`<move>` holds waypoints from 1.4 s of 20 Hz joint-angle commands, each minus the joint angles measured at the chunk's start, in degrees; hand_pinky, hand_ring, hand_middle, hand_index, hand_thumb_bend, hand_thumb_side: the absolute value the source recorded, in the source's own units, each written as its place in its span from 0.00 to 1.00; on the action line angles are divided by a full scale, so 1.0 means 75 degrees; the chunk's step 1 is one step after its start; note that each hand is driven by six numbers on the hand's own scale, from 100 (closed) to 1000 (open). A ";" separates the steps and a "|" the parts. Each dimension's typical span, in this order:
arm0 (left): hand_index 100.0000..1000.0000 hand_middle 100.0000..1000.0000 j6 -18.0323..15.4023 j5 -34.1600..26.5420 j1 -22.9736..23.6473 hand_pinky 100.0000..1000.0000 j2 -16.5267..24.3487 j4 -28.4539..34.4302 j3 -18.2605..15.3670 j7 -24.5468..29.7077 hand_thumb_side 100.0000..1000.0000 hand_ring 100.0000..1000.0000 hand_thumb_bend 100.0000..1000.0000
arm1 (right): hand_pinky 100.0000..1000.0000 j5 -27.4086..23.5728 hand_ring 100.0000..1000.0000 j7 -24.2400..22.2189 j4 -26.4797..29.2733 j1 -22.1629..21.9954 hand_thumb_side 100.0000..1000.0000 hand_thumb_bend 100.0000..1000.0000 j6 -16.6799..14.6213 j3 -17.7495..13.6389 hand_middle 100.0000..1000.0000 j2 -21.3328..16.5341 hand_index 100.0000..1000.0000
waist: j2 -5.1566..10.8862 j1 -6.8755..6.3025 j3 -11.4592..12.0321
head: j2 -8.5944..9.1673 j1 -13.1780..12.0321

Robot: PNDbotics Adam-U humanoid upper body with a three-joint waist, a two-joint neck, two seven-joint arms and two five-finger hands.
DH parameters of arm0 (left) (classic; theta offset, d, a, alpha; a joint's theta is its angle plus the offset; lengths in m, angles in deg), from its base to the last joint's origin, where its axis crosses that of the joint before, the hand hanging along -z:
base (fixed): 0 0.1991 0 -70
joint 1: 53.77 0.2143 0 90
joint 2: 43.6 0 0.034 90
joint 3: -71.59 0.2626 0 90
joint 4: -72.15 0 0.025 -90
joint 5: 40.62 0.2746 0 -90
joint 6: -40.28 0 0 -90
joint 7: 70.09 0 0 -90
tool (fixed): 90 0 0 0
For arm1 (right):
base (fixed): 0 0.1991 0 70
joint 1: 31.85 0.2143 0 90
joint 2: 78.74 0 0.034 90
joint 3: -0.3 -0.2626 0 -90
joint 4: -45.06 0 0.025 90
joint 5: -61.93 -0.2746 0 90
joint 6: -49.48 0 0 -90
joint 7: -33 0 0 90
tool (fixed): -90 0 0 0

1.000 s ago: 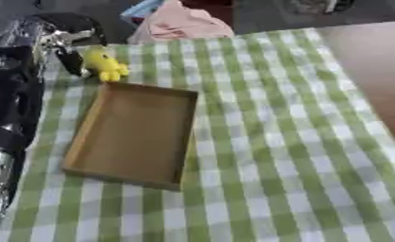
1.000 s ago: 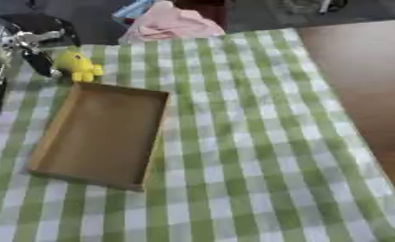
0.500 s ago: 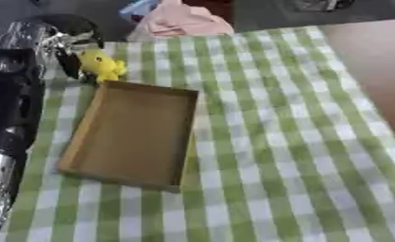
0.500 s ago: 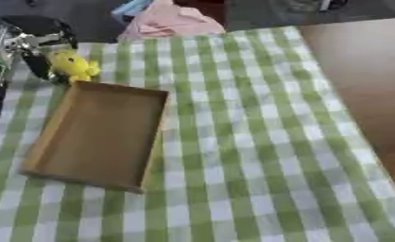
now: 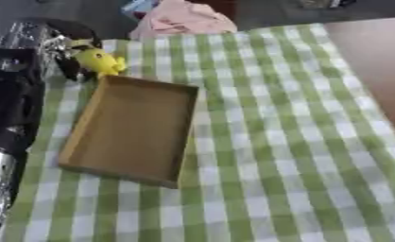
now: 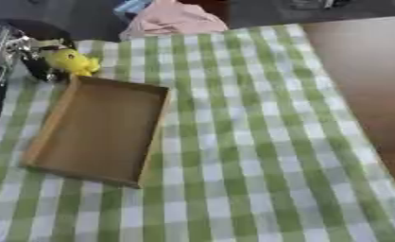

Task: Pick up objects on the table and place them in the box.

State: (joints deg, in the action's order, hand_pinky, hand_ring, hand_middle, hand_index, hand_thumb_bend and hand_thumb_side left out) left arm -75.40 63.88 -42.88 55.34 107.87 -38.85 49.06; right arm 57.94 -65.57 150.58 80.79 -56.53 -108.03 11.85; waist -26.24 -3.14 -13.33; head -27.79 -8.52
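A small yellow toy (image 5: pixel 100 61) sits just beyond the far left corner of the shallow brown cardboard box (image 5: pixel 131 127), which has nothing in it. My left hand (image 5: pixel 45 43), silver and black, comes in at the upper left. Its dark fingers (image 5: pixel 69 68) curl against the toy's left side, and another part of the hand lies over the toy's top. I cannot tell whether the toy rests on the cloth or is lifted. My right hand shows in neither view.
A green-and-white checked cloth (image 5: pixel 267 142) covers the table. Bare brown tabletop (image 5: pixel 382 61) shows at the right. A pink cloth bundle (image 5: pixel 183 19) lies past the far edge. My left arm (image 5: pixel 6 118) runs along the left edge beside the box.
The whole picture has shifted slightly, so the camera moved. The left hand and the yellow toy stay by the box's far left corner.
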 commanded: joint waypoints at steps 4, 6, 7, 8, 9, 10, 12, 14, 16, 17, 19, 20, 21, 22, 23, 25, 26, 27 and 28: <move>0.56 0.53 0.0036 0.0015 -0.0002 0.23 0.0113 0.0037 -0.0036 -0.0649 0.00 0.47 0.47 | 0.67 -0.0036 0.59 0.0042 0.0051 0.0012 0.64 0.00 0.0004 -0.0089 0.50 -0.0150 0.86 | 0.0126 0.0013 -0.0044 | 0.0092 -0.0059; 0.54 0.50 0.0073 0.0013 -0.0005 0.21 0.0120 0.0012 -0.0035 -0.0827 0.00 0.46 0.46 | 0.68 -0.0028 0.59 0.0044 0.0040 -0.0012 0.64 0.00 0.0002 -0.0093 0.50 -0.0163 0.86 | 0.0135 0.0011 -0.0046 | 0.0047 -0.0055; 0.54 0.50 0.0093 0.0012 -0.0012 0.21 0.0123 -0.0001 -0.0029 -0.0880 0.00 0.46 0.46 | 0.68 -0.0027 0.59 0.0045 0.0036 -0.0021 0.64 0.00 0.0000 -0.0094 0.50 -0.0165 0.86 | 0.0143 0.0008 -0.0044 | 0.0022 -0.0055; 0.54 0.50 0.0107 0.0010 -0.0021 0.21 0.0129 -0.0018 -0.0021 -0.0909 0.00 0.46 0.45 | 0.68 -0.0025 0.59 0.0044 0.0032 -0.0031 0.64 0.00 0.0002 -0.0094 0.50 -0.0161 0.86 | 0.0154 0.0006 -0.0040 | -0.0003 -0.0056; 0.54 0.50 0.0119 -0.0001 -0.0032 0.21 0.0136 -0.0033 -0.0016 -0.0921 0.00 0.46 0.44 | 0.68 -0.0024 0.59 0.0040 0.0032 -0.0041 0.64 0.00 0.0005 -0.0093 0.50 -0.0154 0.86 | 0.0168 0.0005 -0.0034 | -0.0021 -0.0054; 0.54 0.50 0.0131 -0.0018 -0.0044 0.21 0.0144 -0.0042 -0.0012 -0.0923 0.00 0.46 0.44 | 0.68 -0.0023 0.59 0.0033 0.0033 -0.0052 0.64 0.00 0.0010 -0.0091 0.50 -0.0148 0.86 | 0.0185 0.0004 -0.0026 | -0.0037 -0.0052; 0.55 0.50 0.0151 -0.0062 -0.0065 0.21 0.0163 -0.0052 -0.0003 -0.0895 0.00 0.46 0.44 | 0.68 -0.0022 0.59 0.0017 0.0035 -0.0073 0.64 0.00 0.0022 -0.0086 0.50 -0.0139 0.86 | 0.0231 0.0007 -0.0004 | -0.0080 -0.0045; 0.55 0.50 0.0179 -0.0111 -0.0086 0.22 0.0180 -0.0051 0.0006 -0.0841 0.00 0.46 0.45 | 0.68 -0.0025 0.59 0.0001 0.0037 -0.0087 0.64 0.00 0.0033 -0.0083 0.50 -0.0135 0.86 | 0.0285 0.0013 0.0022 | -0.0124 -0.0037; 0.54 0.50 0.0220 -0.0164 -0.0106 0.21 0.0193 -0.0031 0.0005 -0.0789 0.00 0.45 0.44 | 0.68 -0.0034 0.59 -0.0016 0.0046 -0.0090 0.63 0.00 0.0041 -0.0076 0.50 -0.0132 0.86 | 0.0346 0.0020 0.0048 | -0.0156 -0.0033; 0.53 0.49 0.0233 -0.0206 -0.0114 0.20 0.0198 -0.0015 0.0001 -0.0774 0.00 0.44 0.43 | 0.68 -0.0040 0.59 -0.0024 0.0052 -0.0092 0.63 0.00 0.0045 -0.0073 0.50 -0.0129 0.86 | 0.0380 0.0025 0.0060 | -0.0170 -0.0030; 0.50 0.46 0.0243 -0.0316 -0.0118 0.16 0.0203 0.0019 -0.0008 -0.0771 0.00 0.41 0.41 | 0.68 -0.0052 0.59 -0.0035 0.0061 -0.0098 0.63 0.00 0.0057 -0.0069 0.50 -0.0126 0.86 | 0.0441 0.0036 0.0079 | -0.0197 -0.0017; 0.48 0.44 0.0243 -0.0372 -0.0116 0.14 0.0207 0.0029 -0.0007 -0.0772 0.00 0.40 0.40 | 0.68 -0.0057 0.59 -0.0036 0.0066 -0.0100 0.63 0.00 0.0063 -0.0068 0.50 -0.0125 0.86 | 0.0473 0.0041 0.0086 | -0.0212 -0.0012; 0.47 0.43 0.0239 -0.0430 -0.0113 0.13 0.0211 0.0034 -0.0005 -0.0773 0.00 0.39 0.40 | 0.68 -0.0063 0.59 -0.0035 0.0070 -0.0104 0.63 0.00 0.0069 -0.0067 0.50 -0.0123 0.86 | 0.0501 0.0045 0.0090 | -0.0227 -0.0011; 0.46 0.42 0.0237 -0.0484 -0.0110 0.12 0.0215 0.0036 -0.0001 -0.0771 0.00 0.38 0.41 | 0.68 -0.0068 0.59 -0.0033 0.0073 -0.0108 0.63 0.00 0.0076 -0.0066 0.50 -0.0120 0.86 | 0.0528 0.0048 0.0092 | -0.0242 -0.0013; 0.45 0.41 0.0240 -0.0533 -0.0107 0.10 0.0221 0.0037 0.0003 -0.0770 0.00 0.37 0.41 | 0.68 -0.0072 0.59 -0.0031 0.0078 -0.0112 0.63 0.00 0.0082 -0.0065 0.50 -0.0115 0.86 | 0.0561 0.0049 0.0092 | -0.0252 -0.0017; 0.44 0.40 0.0255 -0.0631 -0.0103 0.08 0.0232 0.0035 0.0007 -0.0769 0.00 0.35 0.40 | 0.68 -0.0080 0.59 -0.0025 0.0091 -0.0117 0.63 0.00 0.0097 -0.0062 0.50 -0.0106 0.86 | 0.0619 0.0051 0.0091 | -0.0266 -0.0015; 0.43 0.39 0.0260 -0.0689 -0.0101 0.07 0.0238 0.0031 0.0013 -0.0767 0.00 0.34 0.40 | 0.68 -0.0083 0.59 -0.0023 0.0098 -0.0121 0.63 0.00 0.0106 -0.0059 0.50 -0.0102 0.86 | 0.0647 0.0051 0.0093 | -0.0280 -0.0011; 0.43 0.39 0.0262 -0.0740 -0.0101 0.07 0.0245 0.0026 0.0025 -0.0762 0.00 0.34 0.41 | 0.68 -0.0085 0.59 -0.0022 0.0105 -0.0128 0.63 0.00 0.0115 -0.0057 0.50 -0.0100 0.86 | 0.0678 0.0049 0.0100 | -0.0295 -0.0010; 0.43 0.38 0.0268 -0.0781 -0.0102 0.06 0.0251 0.0019 0.0040 -0.0762 0.00 0.33 0.40 | 0.68 -0.0088 0.59 -0.0021 0.0113 -0.0133 0.63 0.00 0.0124 -0.0055 0.50 -0.0098 0.86 | 0.0704 0.0046 0.0106 | -0.0307 -0.0010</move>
State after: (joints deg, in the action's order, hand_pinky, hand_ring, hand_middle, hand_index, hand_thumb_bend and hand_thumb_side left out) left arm -73.57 58.65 -42.48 55.54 107.18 -38.78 43.32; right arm 57.74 -65.79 150.27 79.47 -55.80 -108.16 11.93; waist -22.54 -3.10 -12.55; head -29.75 -8.66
